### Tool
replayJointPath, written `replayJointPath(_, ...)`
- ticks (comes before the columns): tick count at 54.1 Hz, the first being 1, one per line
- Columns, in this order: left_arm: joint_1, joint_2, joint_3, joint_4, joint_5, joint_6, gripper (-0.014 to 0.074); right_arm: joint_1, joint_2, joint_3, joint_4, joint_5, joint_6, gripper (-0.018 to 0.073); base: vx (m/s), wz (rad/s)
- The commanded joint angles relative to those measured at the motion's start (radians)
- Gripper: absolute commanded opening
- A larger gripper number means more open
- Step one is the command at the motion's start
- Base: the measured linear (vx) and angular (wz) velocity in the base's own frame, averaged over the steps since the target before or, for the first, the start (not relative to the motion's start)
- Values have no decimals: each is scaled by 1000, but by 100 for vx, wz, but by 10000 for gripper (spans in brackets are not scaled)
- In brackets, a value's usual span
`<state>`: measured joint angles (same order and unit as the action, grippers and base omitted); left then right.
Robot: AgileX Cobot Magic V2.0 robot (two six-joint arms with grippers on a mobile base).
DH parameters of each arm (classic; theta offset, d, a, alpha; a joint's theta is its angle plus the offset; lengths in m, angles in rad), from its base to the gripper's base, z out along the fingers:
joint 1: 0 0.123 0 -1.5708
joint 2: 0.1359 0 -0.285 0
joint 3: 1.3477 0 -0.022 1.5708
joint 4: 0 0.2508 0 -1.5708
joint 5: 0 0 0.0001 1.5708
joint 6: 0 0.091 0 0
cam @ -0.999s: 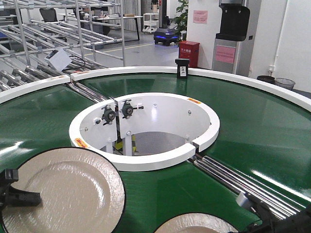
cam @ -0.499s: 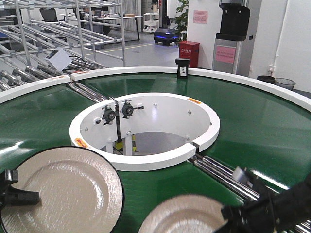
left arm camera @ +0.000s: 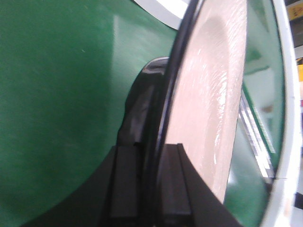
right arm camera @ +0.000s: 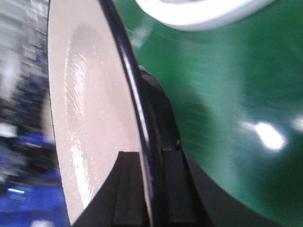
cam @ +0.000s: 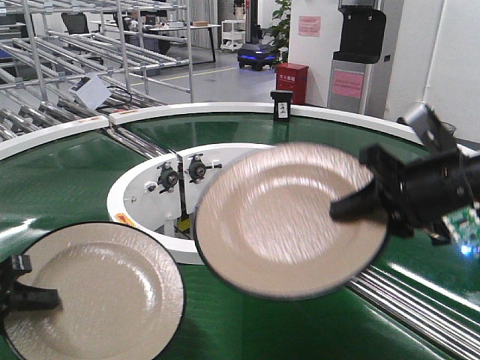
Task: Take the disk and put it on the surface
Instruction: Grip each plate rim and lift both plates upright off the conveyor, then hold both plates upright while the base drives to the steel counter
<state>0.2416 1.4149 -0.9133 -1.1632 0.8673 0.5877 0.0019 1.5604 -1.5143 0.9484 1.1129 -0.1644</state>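
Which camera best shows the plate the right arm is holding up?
The front-facing view: the raised plate shows nearly whole above the green belt, right gripper clamped on its rim. The right wrist view shows only an edge-on sliver. The left wrist view shows the other plate.

Front view elevated, facing across green belt [cam: 67, 172]; wrist views very near, low, sharing same belt.

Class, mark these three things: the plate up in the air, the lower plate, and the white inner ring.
raised plate [cam: 289, 221]: front view, middle of its face.
lower plate [cam: 94, 296]: front view, middle of its face.
white ring [cam: 120, 199]: front view, left rim.
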Motion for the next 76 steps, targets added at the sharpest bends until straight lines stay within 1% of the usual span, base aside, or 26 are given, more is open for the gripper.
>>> replayJointPath(1,-64,-37,-31,-188,15,-48,-1,0,-15,-77,208,-41,21,-8,0,0)
replayJointPath(5,-127,-37,-31,-254,3,-47,-1,0,-1,-108,265,-33,23,-8,0,0)
replayJointPath(9,-198,-37,-31,-303,-25,-47,-1,0,4,-139,284,-34,23,-8,0,0)
replayJointPath(15,-309,-37,-31,-364,-89,-50,-1,0,5,-152,271,-45,36,-8,0,0)
replayJointPath(19,-375,-37,-31,-408,-124,-52,-1,0,5,-151,244,-33,49,-8,0,0)
replayJointPath(23,-425,-37,-31,-440,-158,-51,-1,0,5,-151,214,-28,48,-8,0,0)
replayJointPath(26,-445,-37,-31,-442,-188,-51,-1,-3,5,-151,214,-28,48,-8,0,0)
replayJointPath(29,-453,-37,-31,-437,-199,-51,-1,-4,5,-151,215,-28,48,-8,0,0)
replayJointPath(40,-452,-37,-31,-437,-216,-51,-1,-4,5,-151,216,-26,48,-8,0,0)
replayJointPath(76,-452,-36,-31,-437,-216,-51,0,-4,5,-151,215,-26,48,-8,0,0)
